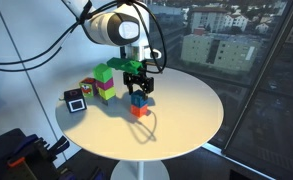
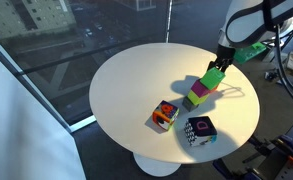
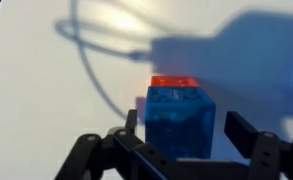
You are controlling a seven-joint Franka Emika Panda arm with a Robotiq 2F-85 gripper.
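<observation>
A blue block (image 3: 179, 115) stands on a red block (image 3: 174, 81) on the round white table (image 1: 186, 110). In the wrist view my gripper (image 3: 183, 125) straddles the blue block, one finger on each side, with a visible gap on the right. The jaws are open. In an exterior view the gripper (image 1: 138, 88) hangs just over the blue block (image 1: 138, 99) and the red block (image 1: 138, 112). In the other exterior view the gripper (image 2: 223, 62) is at the table's far side and the blue block is hidden.
A stack of green and magenta blocks (image 1: 105, 83) stands beside the gripper and also shows in an exterior view (image 2: 201, 92). A multicoloured cube (image 2: 164, 115) and a black-and-white cube (image 2: 199, 130) sit nearer the table edge. The shadow of the arm's cable (image 3: 86, 60) loops across the tabletop.
</observation>
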